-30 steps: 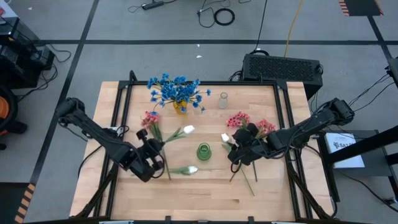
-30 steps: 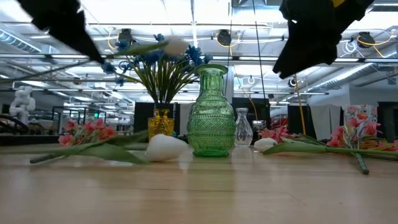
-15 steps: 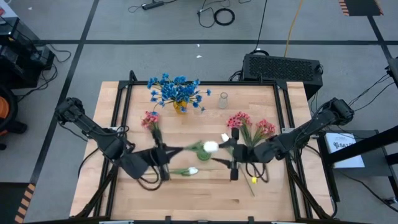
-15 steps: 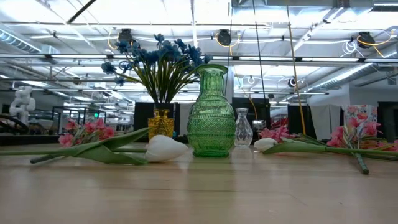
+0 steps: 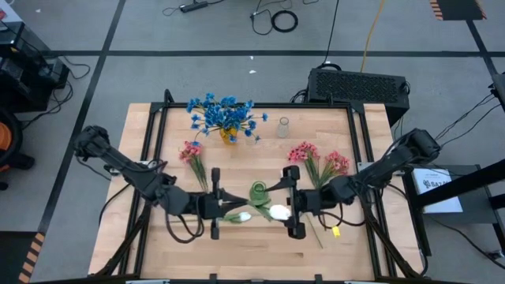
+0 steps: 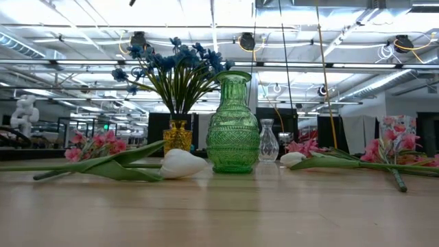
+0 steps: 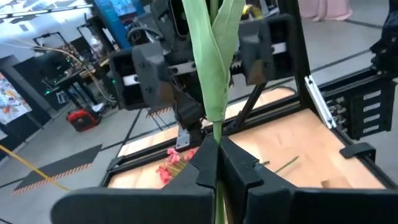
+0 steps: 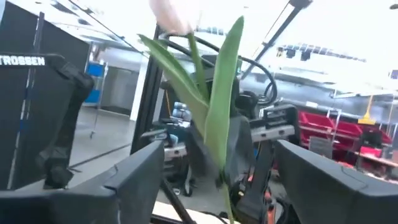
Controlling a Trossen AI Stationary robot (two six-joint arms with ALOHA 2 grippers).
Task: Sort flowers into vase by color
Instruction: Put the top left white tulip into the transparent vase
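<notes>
Both arms have swung in toward the middle since a second ago, and the white tulip that the left one carried now hangs between them.

High view: left gripper (image 5: pixel 215 207) and right gripper (image 5: pixel 290 211) face each other above the green vase (image 5: pixel 259 192), the held tulip (image 5: pixel 278 211) bud nearer the right one. Another white tulip (image 5: pixel 241 215) lies on the table (image 5: pixel 237 252) below. Looks like a handover, so I'd want the right fingers closing on the stem before the left lets go.

Low view: no arms in shot, just the vase and flowers, so height above the mouth is anyone's guess.

Left wrist view: fingers (image 7: pixel 205 163) pinched tight on the stem.

Right wrist view: fingers (image 8: pixel 134 177) spread wide, leaves between them, bud blown out by glare.
</notes>
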